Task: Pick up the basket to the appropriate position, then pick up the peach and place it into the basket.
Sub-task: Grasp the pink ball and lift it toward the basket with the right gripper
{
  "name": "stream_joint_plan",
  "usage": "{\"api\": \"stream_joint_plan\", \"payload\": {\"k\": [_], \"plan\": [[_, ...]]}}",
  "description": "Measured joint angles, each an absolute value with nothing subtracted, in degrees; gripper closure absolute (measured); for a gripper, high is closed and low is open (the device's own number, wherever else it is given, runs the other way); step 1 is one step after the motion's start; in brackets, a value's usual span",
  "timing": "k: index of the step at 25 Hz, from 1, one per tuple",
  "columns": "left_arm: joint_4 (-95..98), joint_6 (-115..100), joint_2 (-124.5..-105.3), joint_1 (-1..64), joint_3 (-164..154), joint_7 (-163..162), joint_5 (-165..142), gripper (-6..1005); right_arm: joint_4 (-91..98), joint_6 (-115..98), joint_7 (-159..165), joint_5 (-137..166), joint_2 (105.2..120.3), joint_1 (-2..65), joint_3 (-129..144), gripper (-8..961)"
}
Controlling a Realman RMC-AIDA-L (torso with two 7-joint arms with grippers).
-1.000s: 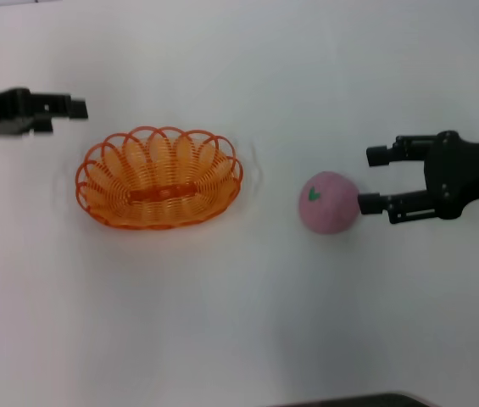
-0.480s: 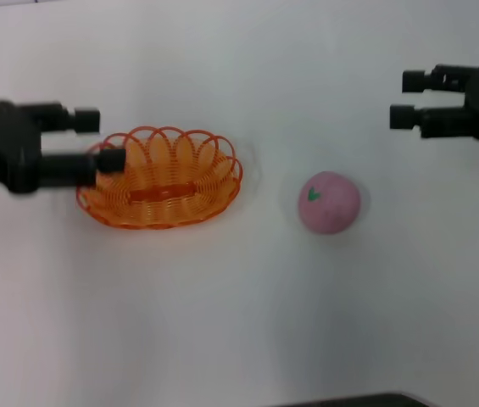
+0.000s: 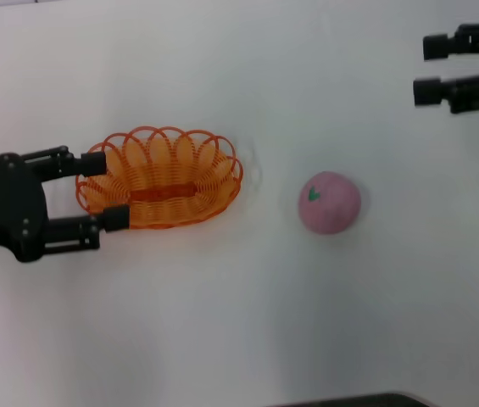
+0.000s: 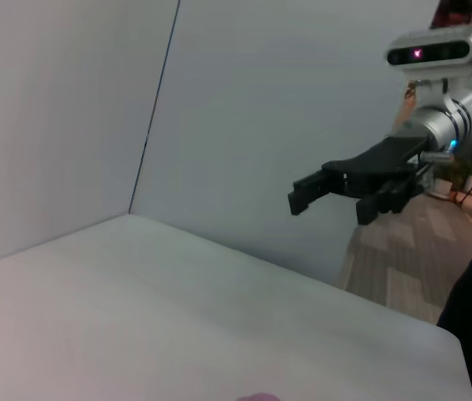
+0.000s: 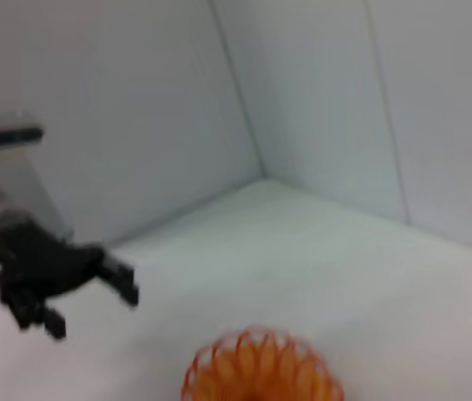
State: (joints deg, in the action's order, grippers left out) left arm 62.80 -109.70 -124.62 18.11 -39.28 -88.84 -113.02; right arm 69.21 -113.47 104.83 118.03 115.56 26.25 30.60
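Observation:
The orange wire-loop basket (image 3: 158,178) sits on the white table, left of centre; it also shows in the right wrist view (image 5: 261,372). My left gripper (image 3: 106,190) is open, held well above the basket's left end. It does not touch the rim. The pink peach (image 3: 330,202) with a green leaf mark lies alone to the right of the basket. My right gripper (image 3: 430,68) is open and empty at the far right, well away from the peach; it also shows in the left wrist view (image 4: 336,194).
The white table (image 3: 239,322) is bare apart from the basket and peach. Grey walls meet at a corner behind the table (image 4: 148,134). The left gripper shows far off in the right wrist view (image 5: 93,292).
My left gripper has moved nearer and now is well above the basket's left end. My right gripper has moved farther away to the right. Basket and peach have not moved.

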Motion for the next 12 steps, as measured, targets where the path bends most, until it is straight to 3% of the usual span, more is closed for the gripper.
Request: {"api": "stream_joint_plan", "payload": {"k": [12], "plan": [[58.19, -108.25, -124.63, 18.01, -39.10, -84.62, -113.65, 115, 70.68, -111.03, 105.26, 128.64, 116.72, 26.96, 40.74, 96]]}}
